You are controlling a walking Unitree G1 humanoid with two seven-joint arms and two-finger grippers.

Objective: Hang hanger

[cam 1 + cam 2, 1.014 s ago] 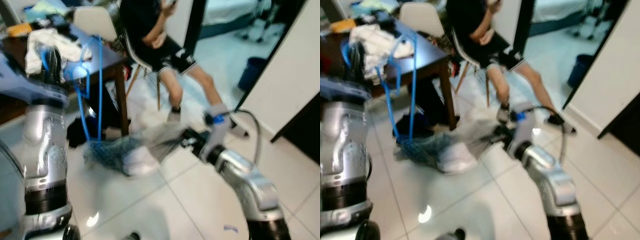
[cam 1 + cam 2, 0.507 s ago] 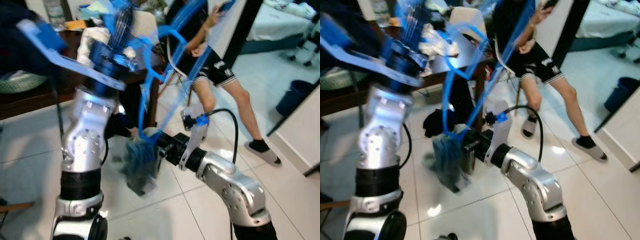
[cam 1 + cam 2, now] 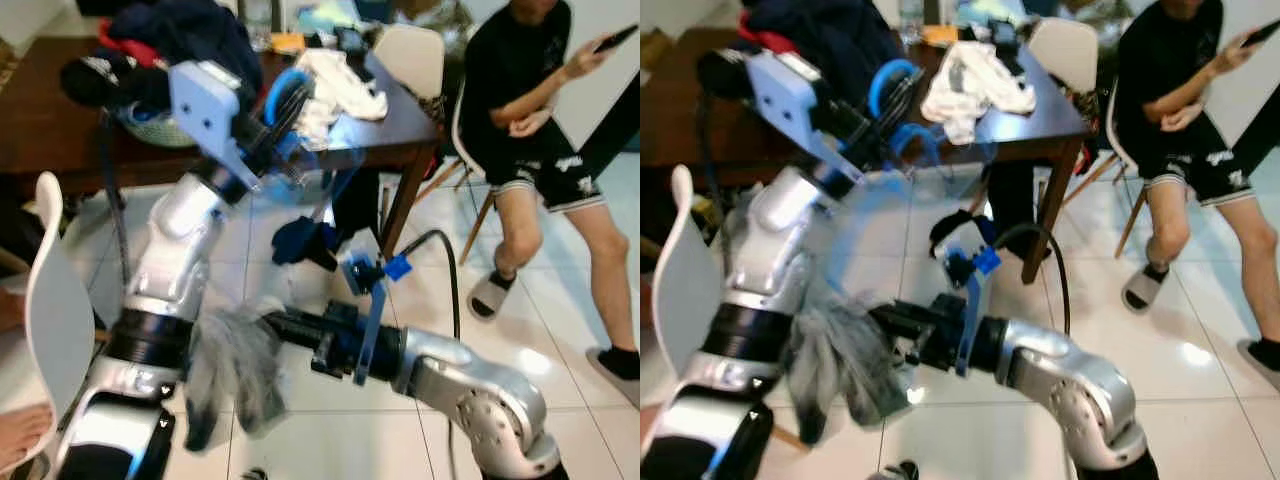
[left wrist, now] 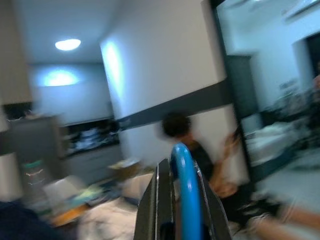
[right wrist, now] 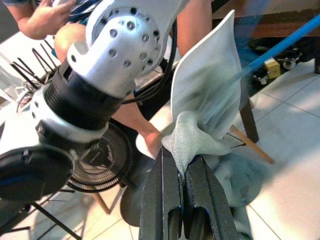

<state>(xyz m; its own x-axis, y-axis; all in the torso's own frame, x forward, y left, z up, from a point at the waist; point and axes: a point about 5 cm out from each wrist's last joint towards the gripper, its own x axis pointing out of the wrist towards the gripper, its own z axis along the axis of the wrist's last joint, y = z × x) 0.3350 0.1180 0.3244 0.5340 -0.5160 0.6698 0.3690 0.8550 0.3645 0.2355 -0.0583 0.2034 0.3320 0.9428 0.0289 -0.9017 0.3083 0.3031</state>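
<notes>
My left gripper [image 3: 283, 108] is raised in front of the table, shut on the hook of a blue plastic hanger [image 3: 280, 88]. The rest of the hanger is a blue blur below it. The left wrist view has the blue hook [image 4: 186, 190] pinched between the black fingers [image 4: 162, 200]. Low at the left, my right gripper [image 3: 272, 326] is shut on a grey mesh garment [image 3: 235, 368], which hangs beside my left arm. Up close, the mesh fabric [image 5: 192, 136] is bunched between the right fingertips.
A dark wooden table [image 3: 40, 110] carries a pile of dark clothes [image 3: 190, 35] and a white cloth [image 3: 340, 75]. A white chair [image 3: 55, 300] stands close at my left. A person [image 3: 520, 100] sits on a chair at the right. Dark clothing [image 3: 300, 240] lies under the table.
The camera has swung left, so table and person have shifted right in view. The grey garment, held by the right gripper, is now low at the left. Both grips are unchanged.
</notes>
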